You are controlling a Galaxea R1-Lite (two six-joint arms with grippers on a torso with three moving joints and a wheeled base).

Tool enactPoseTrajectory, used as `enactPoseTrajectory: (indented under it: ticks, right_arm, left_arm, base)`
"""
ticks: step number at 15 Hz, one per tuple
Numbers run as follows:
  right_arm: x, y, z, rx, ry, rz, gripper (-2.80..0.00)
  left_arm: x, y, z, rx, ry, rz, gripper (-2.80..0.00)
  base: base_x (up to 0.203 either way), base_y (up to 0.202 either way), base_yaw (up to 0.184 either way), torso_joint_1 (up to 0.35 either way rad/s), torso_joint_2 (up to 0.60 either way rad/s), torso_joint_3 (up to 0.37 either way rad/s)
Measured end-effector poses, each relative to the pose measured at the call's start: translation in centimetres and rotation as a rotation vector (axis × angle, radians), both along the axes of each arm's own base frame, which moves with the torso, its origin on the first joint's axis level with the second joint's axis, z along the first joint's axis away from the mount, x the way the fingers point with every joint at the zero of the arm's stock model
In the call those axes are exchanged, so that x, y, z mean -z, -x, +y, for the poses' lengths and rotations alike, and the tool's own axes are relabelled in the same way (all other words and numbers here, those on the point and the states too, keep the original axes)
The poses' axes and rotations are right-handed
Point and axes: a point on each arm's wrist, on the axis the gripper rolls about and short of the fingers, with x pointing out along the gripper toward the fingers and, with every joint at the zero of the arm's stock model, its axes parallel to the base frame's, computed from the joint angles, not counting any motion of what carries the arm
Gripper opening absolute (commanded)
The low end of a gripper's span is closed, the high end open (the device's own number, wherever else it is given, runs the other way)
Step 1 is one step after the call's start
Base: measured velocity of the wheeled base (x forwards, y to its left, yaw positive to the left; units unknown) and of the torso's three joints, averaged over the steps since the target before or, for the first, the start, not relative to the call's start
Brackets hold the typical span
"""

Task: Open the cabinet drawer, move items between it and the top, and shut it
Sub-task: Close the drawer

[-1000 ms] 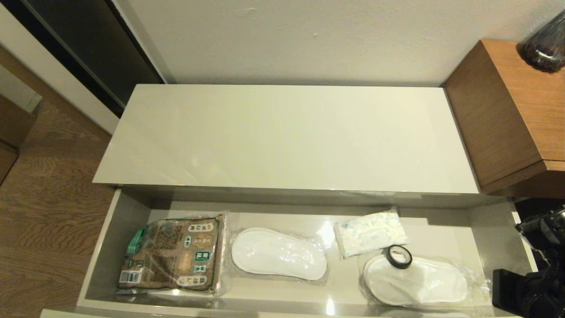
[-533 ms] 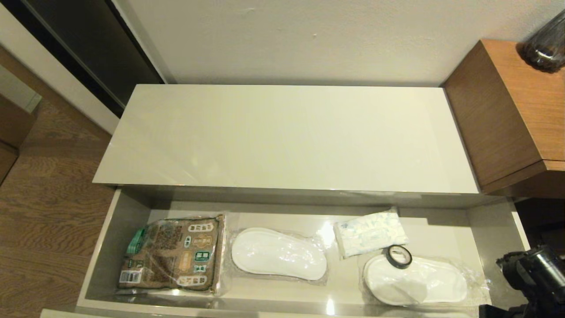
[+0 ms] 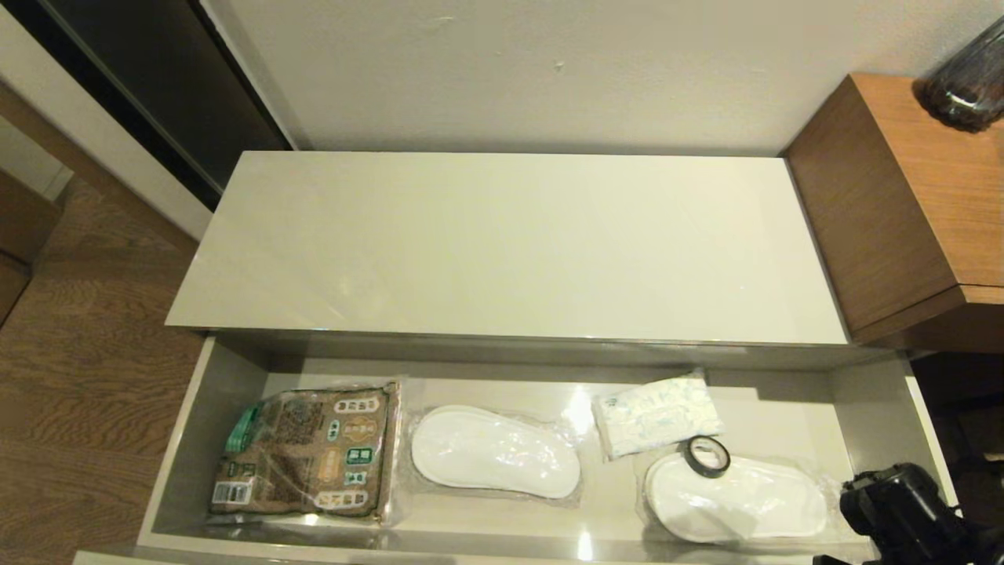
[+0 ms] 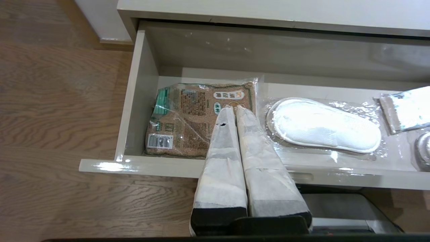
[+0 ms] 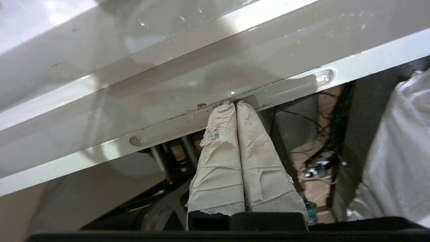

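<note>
Open cabinet drawer [image 3: 196,439] holds tape roll [image 3: 708,456], white packet [image 3: 657,414], slippers [image 3: 496,451].

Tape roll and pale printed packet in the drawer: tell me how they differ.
The tape roll is a small black ring; the packet is a larger, flat, white rectangle with pale blue-green print. The tape roll sits on a bagged slipper; the packet lies on the drawer floor. Both are in the drawer's right half.

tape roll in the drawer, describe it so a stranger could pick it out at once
In the open cabinet drawer, look toward its right end. The tape roll sits on the right bagged slipper, just in front of the white packet: the only small black ring there.
</note>
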Motion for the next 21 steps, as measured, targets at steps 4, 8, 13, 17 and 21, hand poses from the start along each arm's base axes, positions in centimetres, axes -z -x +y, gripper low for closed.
enactPoseTrajectory:
  ticks: [4, 8, 13, 17, 21]
  right_arm:
    - [0.6, -0.2, 0.3, -0.009, 0.007, 0.017, -2.80]
    - [0.0, 0.1, 0.3, -0.020, 0.002, -0.010, -2.80]
    - [-1.3, -1.5, 0.8, 0.023, -0.011, -0.097, -2.80]
    - [-3.2, -4.2, 1.7, 0.077, -0.046, -0.238, -2.80]
    - [-6.1, -6.5, 2.6, 0.102, -0.066, -0.274, -2.80]
  left_arm:
    - [0.0, 0.0, 0.0, -0.001, 0.000, 0.000, -2.80]
    - [0.0, 0.0, 0.0, 0.000, 0.000, 0.000, -2.80]
    - [0.0, 0.0, 0.0, -0.001, 0.000, 0.000, -2.80]
    - [0.0, 0.0, 0.0, -0.001, 0.000, 0.000, -2.80]
    - [0.0, 0.0, 0.0, -0.001, 0.000, -0.001, -2.80]
  base:
    - [0.000, 0.000, 0.000, 0.000, 0.00, 0.000]
    - [0.000, 0.000, 0.000, 0.000, 0.00, 0.000]
    - [0.000, 0.000, 0.000, 0.000, 0.00, 0.000]
    - [0.000, 0.000, 0.000, 0.000, 0.00, 0.000]
    - [0.000, 0.000, 0.000, 0.000, 0.00, 0.000]
